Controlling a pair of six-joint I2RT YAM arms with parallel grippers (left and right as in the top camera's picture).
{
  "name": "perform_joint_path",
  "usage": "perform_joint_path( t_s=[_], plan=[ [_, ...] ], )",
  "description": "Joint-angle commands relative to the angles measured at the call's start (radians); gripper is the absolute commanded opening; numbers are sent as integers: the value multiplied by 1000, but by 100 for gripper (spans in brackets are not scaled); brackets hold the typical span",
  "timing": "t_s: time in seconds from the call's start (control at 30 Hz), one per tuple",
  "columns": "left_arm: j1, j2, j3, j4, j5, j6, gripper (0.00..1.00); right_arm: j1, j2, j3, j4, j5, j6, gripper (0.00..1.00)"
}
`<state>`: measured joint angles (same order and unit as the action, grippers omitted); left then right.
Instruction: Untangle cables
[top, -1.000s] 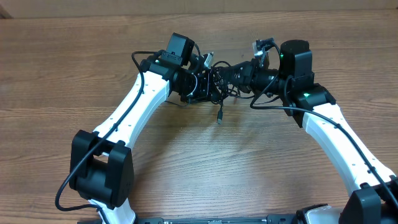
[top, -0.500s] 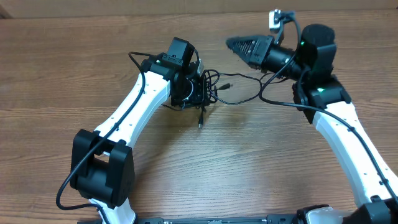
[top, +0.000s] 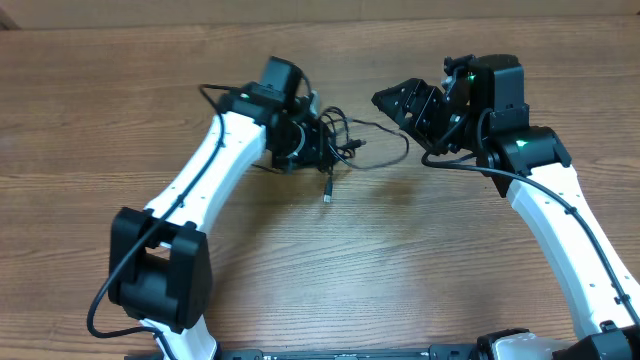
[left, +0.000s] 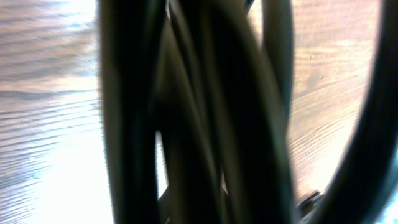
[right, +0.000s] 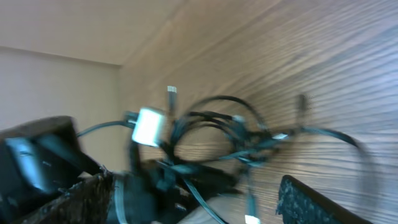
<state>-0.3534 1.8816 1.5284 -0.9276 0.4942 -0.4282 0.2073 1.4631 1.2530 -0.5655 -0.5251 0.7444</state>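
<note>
The cables (top: 337, 140) form a black knotted bundle at the tip of my left gripper (top: 312, 141), which is shut on them. One plug end (top: 327, 197) hangs down toward the table. A loose strand (top: 396, 158) loops off to the right. In the left wrist view, blurred black cables (left: 217, 112) fill the frame and hide the fingers. My right gripper (top: 402, 110) hovers just right of the bundle, open and holding nothing. In the right wrist view its fingers (right: 323, 202) stand wide apart, with the cables (right: 217, 134) and a pale plug (right: 149, 127) beyond them.
Both white arms reach in from the near edge over the wooden table (top: 400, 270). The thicker arm cable (top: 450, 165) of the right arm sags beside its wrist. A pale wall (right: 56, 74) borders the table's far side.
The right gripper, shut and pulled up and away half a second ago, has opened and turned a little at about the same height. The left gripper still holds the bundle, shifted slightly.
</note>
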Motion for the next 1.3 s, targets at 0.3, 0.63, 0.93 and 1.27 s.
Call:
perform_joint_path(
  t_s=[0.3,0.63,0.93,1.27],
  plan=[
    [114,2,-2,17,314,-23,4,12,17,10,-179,109,-121,98],
    [71,2,-2,43,393,7,5,29,52,10,-123,52,-64,38],
    [69,2,-2,-20,132,13,22,26,30,13,116,-143,-56,4],
    [68,2,-2,-66,-34,13,45,4,-130,13,535,-150,49,4]
  ],
)
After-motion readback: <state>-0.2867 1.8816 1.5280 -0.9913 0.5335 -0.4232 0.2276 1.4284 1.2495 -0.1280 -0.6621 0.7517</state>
